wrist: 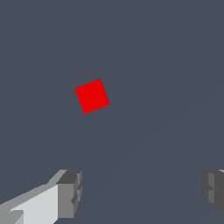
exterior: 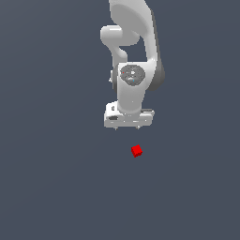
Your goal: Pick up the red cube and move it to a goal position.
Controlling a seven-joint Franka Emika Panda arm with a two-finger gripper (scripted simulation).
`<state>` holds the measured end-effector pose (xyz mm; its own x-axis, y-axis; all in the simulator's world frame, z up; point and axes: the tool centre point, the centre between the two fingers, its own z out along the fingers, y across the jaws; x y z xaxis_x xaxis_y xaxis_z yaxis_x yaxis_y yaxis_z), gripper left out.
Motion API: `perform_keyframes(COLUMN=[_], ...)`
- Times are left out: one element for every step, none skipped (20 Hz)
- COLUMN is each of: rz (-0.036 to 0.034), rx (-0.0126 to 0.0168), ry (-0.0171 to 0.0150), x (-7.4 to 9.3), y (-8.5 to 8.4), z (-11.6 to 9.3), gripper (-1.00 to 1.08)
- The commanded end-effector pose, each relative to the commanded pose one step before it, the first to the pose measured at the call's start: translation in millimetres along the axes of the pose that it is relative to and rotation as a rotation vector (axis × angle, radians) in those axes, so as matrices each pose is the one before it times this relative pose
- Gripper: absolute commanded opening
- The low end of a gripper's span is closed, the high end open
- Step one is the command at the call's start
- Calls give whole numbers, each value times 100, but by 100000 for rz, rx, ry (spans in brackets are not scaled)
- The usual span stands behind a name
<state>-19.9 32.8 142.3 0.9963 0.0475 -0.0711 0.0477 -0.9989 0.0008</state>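
Gripper (exterior: 127,127): jaws spread wide, holding nothing.
Red cube (exterior: 136,151): on the flat surface, at 5 o'clock from the gripper in the exterior view, apart.
Handling: likely light, rigid; faces plain.
Grasp: two opposite side faces, after matching its rotated yaw.

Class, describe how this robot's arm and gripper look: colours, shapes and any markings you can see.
The arm is glossy white, built of rounded, bulging segments with a dark grey band along one side. Its wrist bears a round grey disc with small coloured specks. The gripper has a flat white block body. In the wrist view its fingers are blocky, white at the base with grey, ridged pads. No cables or lettering show.
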Motion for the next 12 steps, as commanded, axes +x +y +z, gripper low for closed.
perform_keyframes(rz=[0,-68,-191,-324,-454,-582,-709,-834,-961,-1085,-1208,-1330], rx=[0,-3,-4,-7,-9,-12,-15,-18,-21,-24,-27,-30], ry=[0,14,39,66,93,119,145,170,197,222,247,273], x=[0,13,40,67,94,120,147,173,199,225,251,277], y=[1,-9,-19,-35,-49,-63,-77,-89,-104,-118,-131,-145], z=[0,22,69,115,160,206,251,296,340,384,427,469], gripper=[100,100,100,100,100,100,100,100,100,100,100,100])
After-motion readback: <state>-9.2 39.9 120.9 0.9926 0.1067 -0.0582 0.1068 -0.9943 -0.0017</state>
